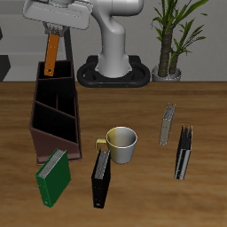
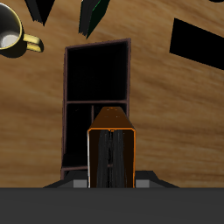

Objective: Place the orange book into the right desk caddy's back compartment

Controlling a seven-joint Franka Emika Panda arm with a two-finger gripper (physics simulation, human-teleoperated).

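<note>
My gripper (image 1: pixel 53 35) is shut on the orange book (image 1: pixel 51 53), which hangs upright from the fingers above the back end of the right desk caddy (image 1: pixel 53 115), a tall dark maroon box with inner partitions. The book's lower end reaches down to about the caddy's back rim. In the wrist view the orange book (image 2: pixel 112 156) fills the space between the fingers, its grey page edge facing the camera, and the caddy (image 2: pixel 96 96) lies open below it.
A green book (image 1: pixel 53 176) leans by the caddy's front end. A black book (image 1: pixel 102 176), a white and yellow mug (image 1: pixel 121 144), a thin grey book (image 1: pixel 167 125) and another black book (image 1: pixel 183 152) lie on the table. A potted plant (image 1: pixel 170 44) stands at the back.
</note>
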